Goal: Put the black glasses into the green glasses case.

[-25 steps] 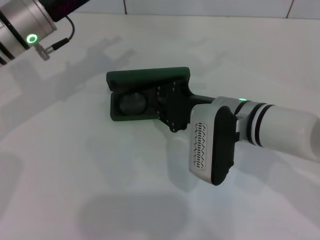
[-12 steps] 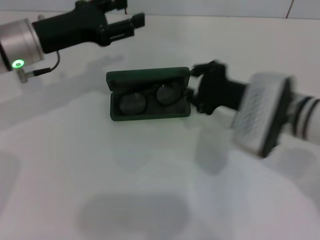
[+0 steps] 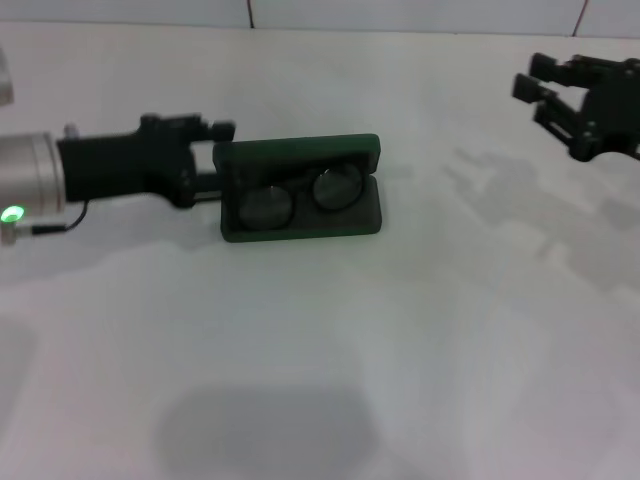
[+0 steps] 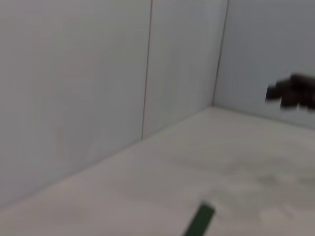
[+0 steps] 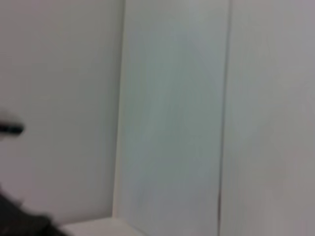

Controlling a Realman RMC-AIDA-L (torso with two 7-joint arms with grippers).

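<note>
The green glasses case (image 3: pixel 300 226) lies open at the middle of the white table, its lid (image 3: pixel 298 153) standing up at the back. The black glasses (image 3: pixel 300 197) lie inside it, both round lenses showing. My left gripper (image 3: pixel 219 159) is level with the case's left end, its fingers open on either side of the lid's left edge. A strip of the case (image 4: pixel 201 220) shows in the left wrist view. My right gripper (image 3: pixel 537 90) is open and empty, raised at the far right, well clear of the case. It also shows far off in the left wrist view (image 4: pixel 294 92).
The white table (image 3: pixel 320 350) carries nothing else. White wall panels (image 5: pixel 172 108) stand behind it.
My right gripper has drawn back from the case to the far right, leaving the glasses inside. My left gripper has come down from higher up to the case's left end.
</note>
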